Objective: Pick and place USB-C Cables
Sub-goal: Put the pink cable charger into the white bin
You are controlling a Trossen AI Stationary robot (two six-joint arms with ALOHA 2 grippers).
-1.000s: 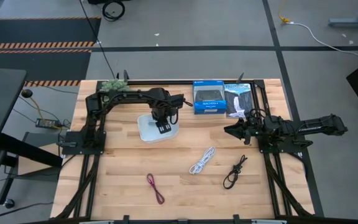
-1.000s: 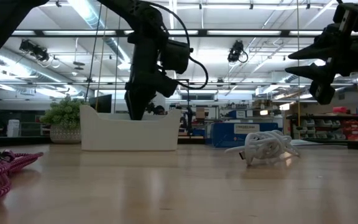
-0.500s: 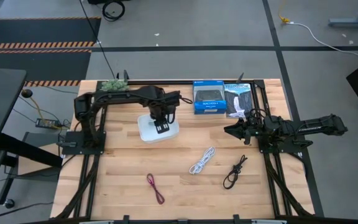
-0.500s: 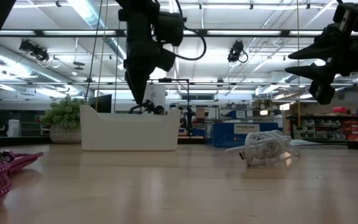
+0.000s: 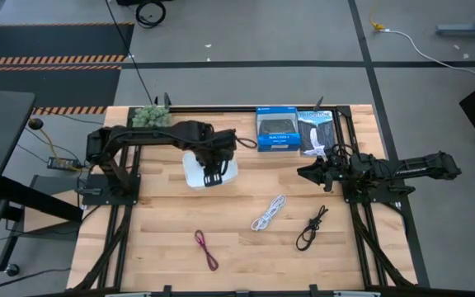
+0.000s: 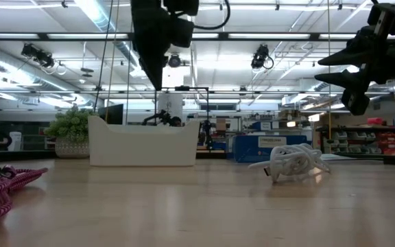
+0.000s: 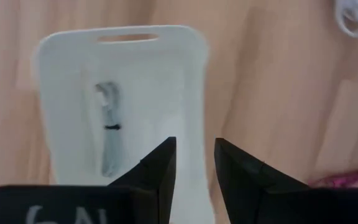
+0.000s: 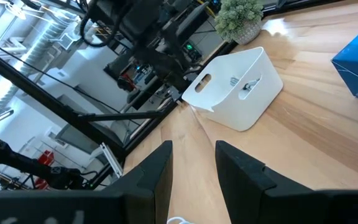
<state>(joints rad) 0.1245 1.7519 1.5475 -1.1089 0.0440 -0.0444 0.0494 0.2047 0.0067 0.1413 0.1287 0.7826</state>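
Observation:
The white tray [image 5: 190, 175] stands mid-table, and the silver-grey cable [image 7: 109, 143] lies flat inside it. My left gripper [image 5: 213, 175] hangs open and empty above the tray, clear of its rim in the low view [image 6: 158, 82]. On the bare table lie the white cable [image 5: 268, 213], the black cable [image 5: 310, 227] and the maroon cable [image 5: 206, 249]. My right gripper [image 5: 305, 173] waits open and empty, held high over the table's right part, beyond the white cable [image 6: 293, 161].
Two retail boxes [image 5: 276, 128] [image 5: 316, 132] sit at the far edge, and a small potted plant [image 5: 149, 115] stands at the far left. The arms' black frame rails run along both sides. Open wood lies between the tray and the three loose cables.
My left gripper has risen straight up out of the tray, from between its walls to well above its rim, while the arm drew back toward the table's left. The silver-grey cable stays in the tray. The right arm has kept still.

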